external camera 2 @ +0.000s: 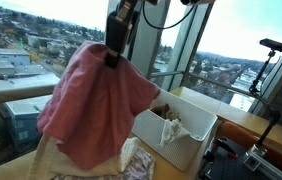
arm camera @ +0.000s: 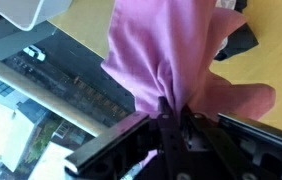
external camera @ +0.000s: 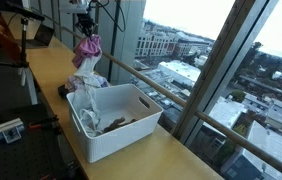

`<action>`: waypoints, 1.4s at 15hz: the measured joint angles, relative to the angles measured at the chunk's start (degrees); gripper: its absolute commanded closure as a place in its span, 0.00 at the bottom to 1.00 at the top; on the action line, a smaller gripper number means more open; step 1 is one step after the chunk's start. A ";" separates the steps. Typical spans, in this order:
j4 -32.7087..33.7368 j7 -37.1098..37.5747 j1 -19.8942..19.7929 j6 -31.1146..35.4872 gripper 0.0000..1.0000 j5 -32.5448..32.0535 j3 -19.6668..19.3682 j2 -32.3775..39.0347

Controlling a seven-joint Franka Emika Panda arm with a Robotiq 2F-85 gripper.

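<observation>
My gripper [arm camera: 171, 118] is shut on a pink cloth [arm camera: 166, 50] and holds it in the air, the cloth hanging down from the fingers. In both exterior views the pink cloth [external camera: 88, 46] [external camera 2: 96, 95] hangs above a pile of light-coloured clothes [external camera: 89, 82] on the wooden counter. A white plastic basket [external camera: 116, 128] [external camera 2: 186, 145] stands next to the pile and holds a white cloth [external camera: 84, 98] and a dark item [external camera: 116, 124]. The gripper [external camera: 84, 27] is up above the pile, beside the basket.
The wooden counter [external camera: 51, 70] runs along a large window with a railing [external camera: 141, 78]. A dark object [arm camera: 243, 38] lies on the counter near the cloth. Tripods and equipment [external camera: 11, 60] stand on the room side. A camera stand [external camera 2: 273, 50] rises beyond the basket.
</observation>
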 measured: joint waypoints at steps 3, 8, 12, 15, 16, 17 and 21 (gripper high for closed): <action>-2.52 -0.03 -1.52 0.01 0.42 1.30 -0.51 -0.04; -5.31 -0.04 -3.29 0.02 0.05 2.81 -1.03 -0.86; -8.66 -0.68 -6.43 0.21 0.00 3.44 -3.25 -2.97; -12.45 -1.33 -9.44 1.17 0.00 3.44 -5.68 -4.45; -14.00 -1.59 -10.54 2.04 0.00 3.44 -6.53 -4.83; -15.50 -1.82 -11.65 2.90 0.00 3.44 -7.32 -5.11; -21.77 -2.27 -15.24 7.02 0.00 3.45 -9.94 -5.56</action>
